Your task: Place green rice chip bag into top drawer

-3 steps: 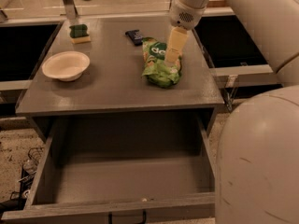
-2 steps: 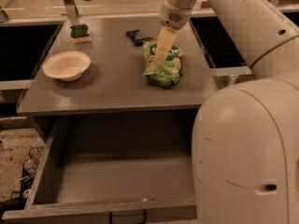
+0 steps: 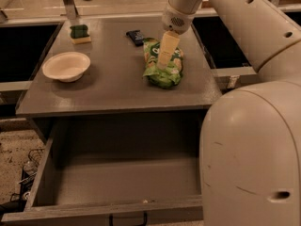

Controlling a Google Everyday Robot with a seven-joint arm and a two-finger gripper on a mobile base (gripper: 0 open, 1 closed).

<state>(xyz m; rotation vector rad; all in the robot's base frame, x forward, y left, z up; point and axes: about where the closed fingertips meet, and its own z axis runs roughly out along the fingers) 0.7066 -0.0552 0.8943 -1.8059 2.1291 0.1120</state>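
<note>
The green rice chip bag (image 3: 162, 66) lies on the grey table top (image 3: 117, 86), right of the middle. My gripper (image 3: 164, 60) points down over the bag from the upper right, its pale tip at the bag's top face. The top drawer (image 3: 117, 182) stands pulled out below the table's front edge, and its inside is bare. Its dark handle (image 3: 128, 219) shows at the bottom edge.
A white bowl (image 3: 66, 66) sits at the table's left. A green-and-yellow sponge (image 3: 80, 33) lies at the back left. A small dark flat packet (image 3: 136, 36) lies behind the bag. My large white arm body (image 3: 254, 154) fills the right side.
My arm has swung left and nearer the camera. The gripper has shifted slightly left over the bag. The bag has not moved.
</note>
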